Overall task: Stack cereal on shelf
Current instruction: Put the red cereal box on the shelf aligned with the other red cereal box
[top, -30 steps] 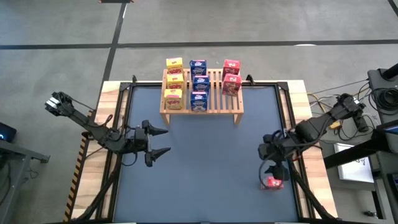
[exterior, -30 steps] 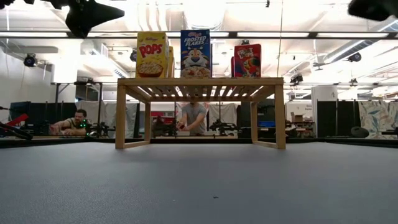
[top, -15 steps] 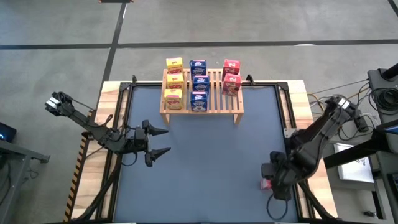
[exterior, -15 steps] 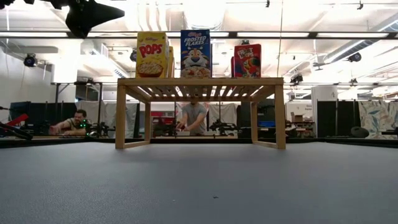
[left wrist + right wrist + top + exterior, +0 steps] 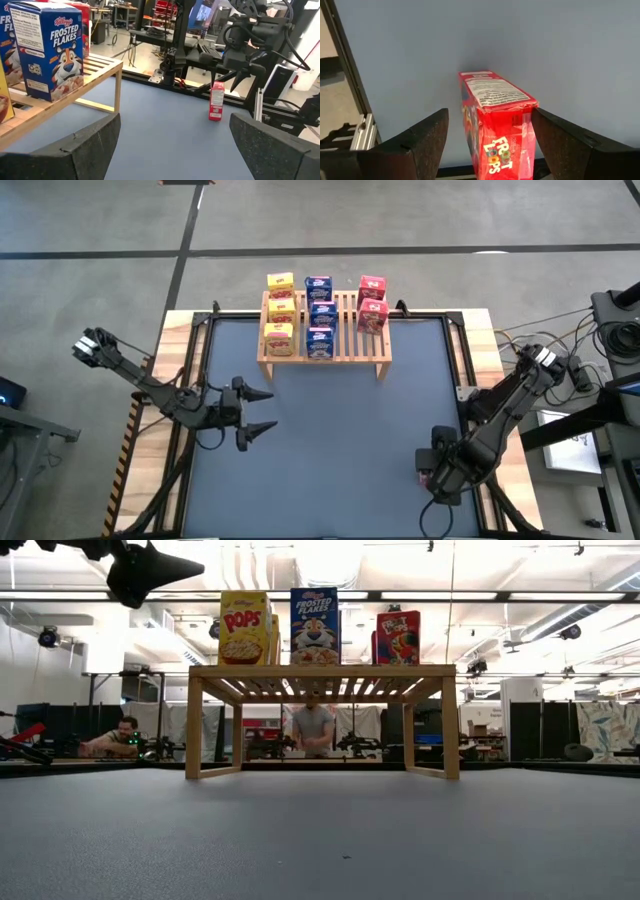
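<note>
From above our right gripper (image 5: 432, 476) hides the red box (image 5: 500, 125); its wrist view shows spread fingers flanking it, contact unclear. Our left gripper (image 5: 262, 412) gapes, empty.

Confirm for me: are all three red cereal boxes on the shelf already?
No. Only two red boxes sit on the shelf; the third red box stands on the table by the right gripper.

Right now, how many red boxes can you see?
3. Two red boxes stand on the shelf's right side; the third stands on the table under the right gripper.
</note>
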Robot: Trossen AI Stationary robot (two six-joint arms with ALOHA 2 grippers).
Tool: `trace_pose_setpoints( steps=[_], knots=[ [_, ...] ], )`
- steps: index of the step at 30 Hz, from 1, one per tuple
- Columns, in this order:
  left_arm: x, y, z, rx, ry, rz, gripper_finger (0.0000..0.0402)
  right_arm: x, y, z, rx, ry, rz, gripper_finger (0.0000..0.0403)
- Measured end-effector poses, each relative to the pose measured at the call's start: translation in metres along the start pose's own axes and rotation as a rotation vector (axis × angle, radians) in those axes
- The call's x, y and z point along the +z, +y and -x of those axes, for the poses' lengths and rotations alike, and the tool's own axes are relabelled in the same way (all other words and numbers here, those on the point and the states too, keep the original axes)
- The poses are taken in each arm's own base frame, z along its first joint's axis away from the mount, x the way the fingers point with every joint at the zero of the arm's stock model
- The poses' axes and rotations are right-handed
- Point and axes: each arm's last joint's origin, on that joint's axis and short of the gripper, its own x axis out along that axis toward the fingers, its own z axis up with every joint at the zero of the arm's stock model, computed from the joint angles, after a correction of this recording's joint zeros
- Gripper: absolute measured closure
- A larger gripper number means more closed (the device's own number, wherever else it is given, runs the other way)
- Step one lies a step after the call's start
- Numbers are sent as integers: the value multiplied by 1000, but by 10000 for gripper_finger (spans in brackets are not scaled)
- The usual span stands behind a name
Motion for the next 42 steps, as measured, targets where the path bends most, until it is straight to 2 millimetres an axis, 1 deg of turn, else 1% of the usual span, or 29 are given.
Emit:
trace_pose_setpoints(
  steps=[5, 11, 15, 21, 25, 34, 42],
  knots=[
    [0, -1, -1, -3, 0, 9, 43, 0, 0, 2, 7, -6, -34, 129],
    [0, -1, -1, -4, -1, 10, 43, -3, 7, 13, 38, -30, -27, 129],
    [-1, -1, -1, -4, 0, 12, 43, -3, 7, 19, 12, -50, -23, 129],
    [-1, -1, -1, -6, 1, 13, 43, -8, -1, 18, -68, -11, -55, 126],
    [-1, -1, -1, -21, 6, 13, 43, -9, -3, 18, -88, -2, -69, 105],
    [-1, -1, -1, -29, 8, 13, 43, -10, -4, 21, -74, -32, -103, 36],
    [-1, -2, -1, -38, 11, 20, 43, -11, -5, 13, -74, -30, -87, 31]
  ],
)
